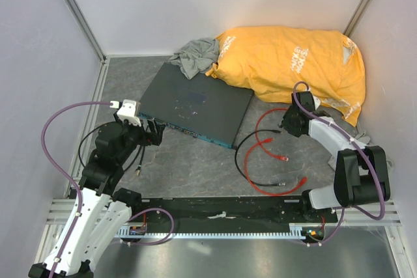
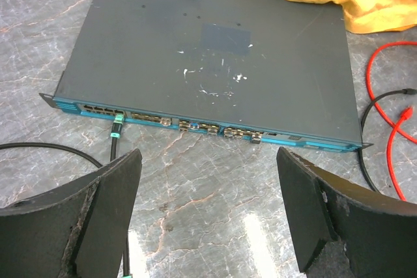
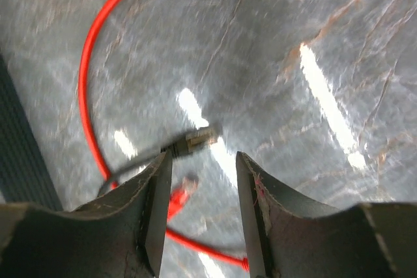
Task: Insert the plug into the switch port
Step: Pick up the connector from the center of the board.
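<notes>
Top external: switch (image 1: 195, 103) lies mid-table with its blue-green front edge facing near, and the left gripper (image 2: 208, 159) hangs just near of that edge, jaws wide, holding nothing. Right gripper (image 3: 203, 157) sits right of the switch over the red cable (image 3: 83, 83), jaws partly apart, nothing clamped; the plug (image 3: 181, 194) lies blurred on the table in the gap, black connector (image 3: 195, 140) just beyond the fingertips. Switch port (image 2: 104, 109) row is on the front edge's left end, well apart from the plug, exact socket unclear, green-booted lead (image 2: 116, 127) plugged in there.
</notes>
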Motion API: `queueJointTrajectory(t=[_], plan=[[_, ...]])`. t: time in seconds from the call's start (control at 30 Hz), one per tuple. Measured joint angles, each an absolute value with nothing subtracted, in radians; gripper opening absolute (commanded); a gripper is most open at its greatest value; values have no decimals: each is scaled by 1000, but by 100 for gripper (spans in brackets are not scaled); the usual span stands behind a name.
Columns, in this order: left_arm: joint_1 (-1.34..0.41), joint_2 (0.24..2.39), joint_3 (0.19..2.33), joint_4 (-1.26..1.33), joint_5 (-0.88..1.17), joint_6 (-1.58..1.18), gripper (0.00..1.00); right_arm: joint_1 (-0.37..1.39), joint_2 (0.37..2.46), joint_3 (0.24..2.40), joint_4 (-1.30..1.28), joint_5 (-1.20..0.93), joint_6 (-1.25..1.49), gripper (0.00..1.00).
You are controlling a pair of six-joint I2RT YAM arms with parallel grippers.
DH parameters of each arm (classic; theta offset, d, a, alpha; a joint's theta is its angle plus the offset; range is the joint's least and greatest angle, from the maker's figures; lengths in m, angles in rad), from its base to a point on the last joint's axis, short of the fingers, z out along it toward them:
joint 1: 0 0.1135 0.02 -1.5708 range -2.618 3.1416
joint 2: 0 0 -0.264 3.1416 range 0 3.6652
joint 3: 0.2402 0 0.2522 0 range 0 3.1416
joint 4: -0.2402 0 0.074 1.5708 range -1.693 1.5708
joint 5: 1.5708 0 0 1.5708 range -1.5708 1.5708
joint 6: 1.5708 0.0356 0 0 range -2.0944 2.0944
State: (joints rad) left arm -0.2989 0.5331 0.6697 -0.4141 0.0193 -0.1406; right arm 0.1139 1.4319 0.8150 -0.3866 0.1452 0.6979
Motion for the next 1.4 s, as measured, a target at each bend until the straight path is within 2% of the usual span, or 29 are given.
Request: queueJointTrajectory(t=[0.27, 0.57, 0.87, 1.17, 1.4], plan=[[-305, 531, 670, -414, 33, -141, 90, 118, 1388, 805, -474, -4, 641, 56], [-310, 530, 668, -414, 35, -141, 90, 162, 1427, 789, -472, -33, 662, 56], [-315, 526, 668, -414, 36, -141, 90, 155, 1391, 789, -539, 89, 647, 59], [-321, 519, 668, -414, 36, -141, 89, 51, 1404, 892, -513, 273, 659, 65], [-323, 518, 667, -414, 36, -141, 90, 29, 1450, 914, -491, 206, 618, 70]])
